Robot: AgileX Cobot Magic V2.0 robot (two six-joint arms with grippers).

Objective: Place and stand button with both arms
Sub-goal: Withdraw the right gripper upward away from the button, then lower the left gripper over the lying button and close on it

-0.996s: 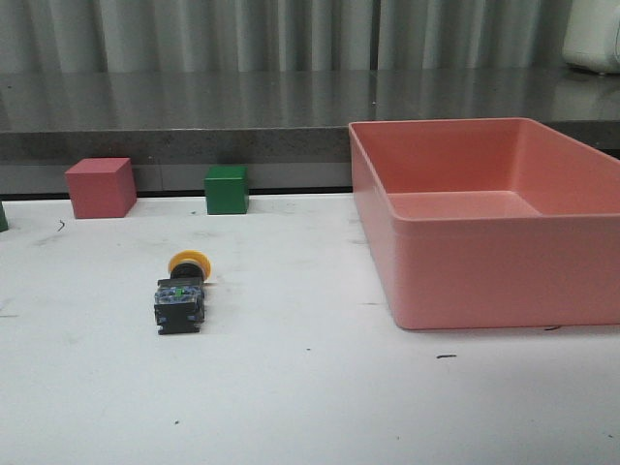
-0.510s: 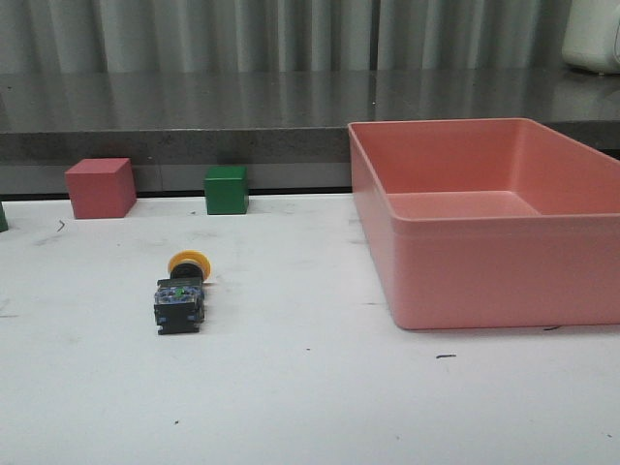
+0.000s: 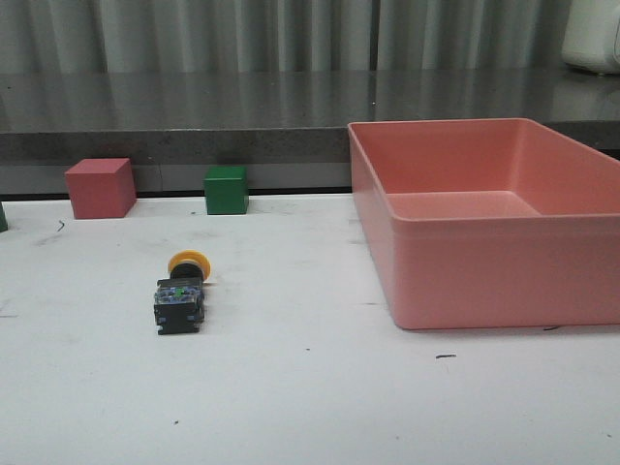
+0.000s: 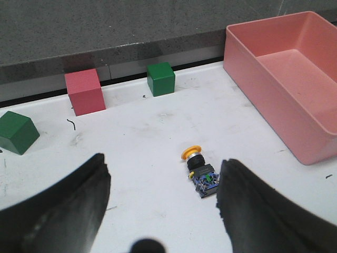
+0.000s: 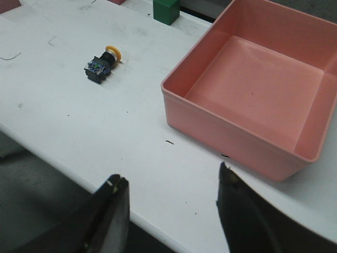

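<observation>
The button is seen lying on its side on the table, just ahead of the part-open, empty left gripper (cap end farthest away). The right gripper, likewise part open and empty, is well apart.
</observation>
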